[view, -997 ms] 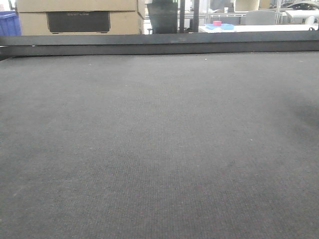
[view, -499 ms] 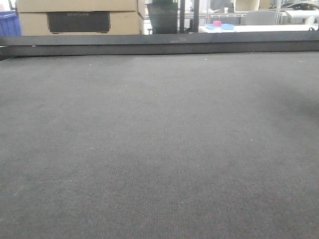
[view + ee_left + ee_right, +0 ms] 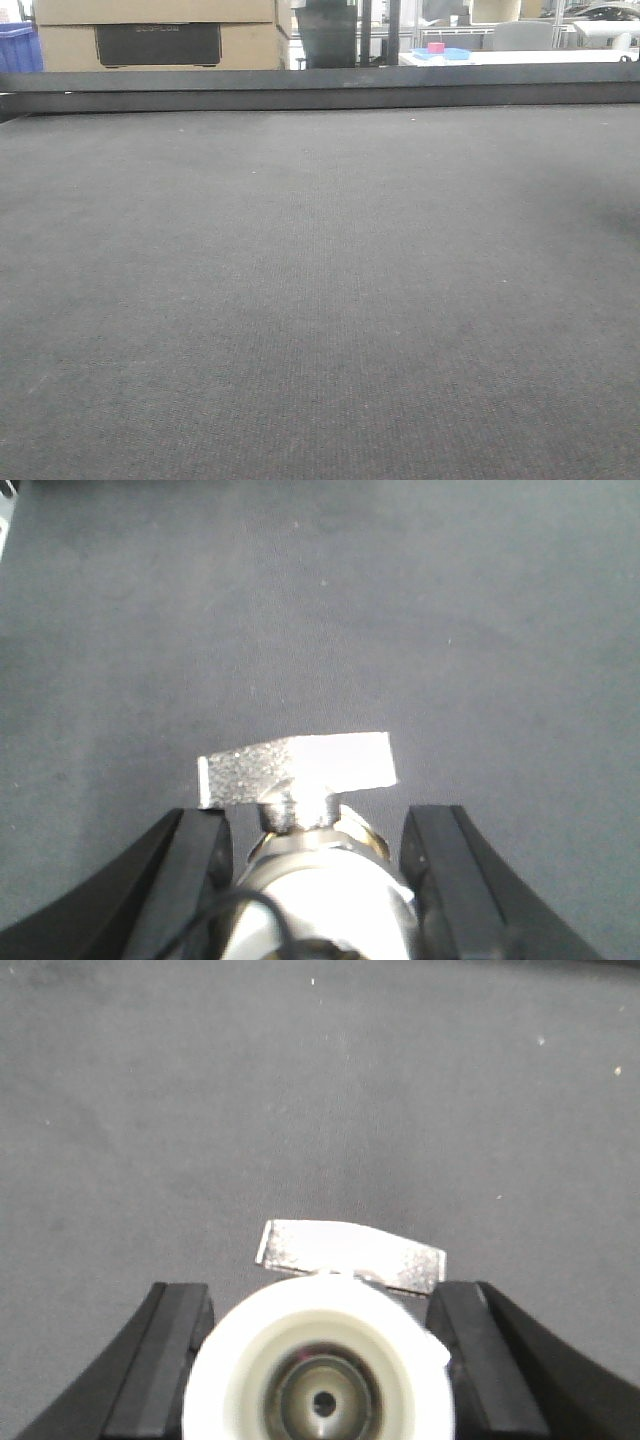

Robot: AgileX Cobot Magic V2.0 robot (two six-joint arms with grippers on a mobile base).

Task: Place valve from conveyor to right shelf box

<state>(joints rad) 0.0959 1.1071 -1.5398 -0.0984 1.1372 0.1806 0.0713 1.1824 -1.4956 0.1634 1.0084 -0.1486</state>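
The left hand (image 3: 315,818) sat at the bottom of the left wrist view. Its two black fingers (image 3: 195,865) were closed against a valve (image 3: 315,865), one on each side of the shiny silver body. No gap showed between the fingers and the metal. The valve's flat grey handle (image 3: 295,768) lay crosswise just below the centre of the frame. Behind it, the conveyor (image 3: 320,600) filled the rest of the picture with its dark woven belt.

The right hand (image 3: 322,1295) was likewise clamped on a second valve (image 3: 320,1365) at the bottom centre of the right wrist view. This valve's round whitish base faced the camera with a small dark hole in its middle. Its silver handle (image 3: 350,1252) sat tilted just above the base. The black fingers (image 3: 165,1360) pressed in from the lower left and lower right.

In the front view, only the belt showed across most of the frame, and neither hand was visible. A dark metal rail (image 3: 320,92) ran along the belt's far edge near the top. Above the rail were cardboard boxes (image 3: 150,35) at upper left, a blue bin (image 3: 18,48) at the far left edge, and a blue tray (image 3: 447,54) at upper right.
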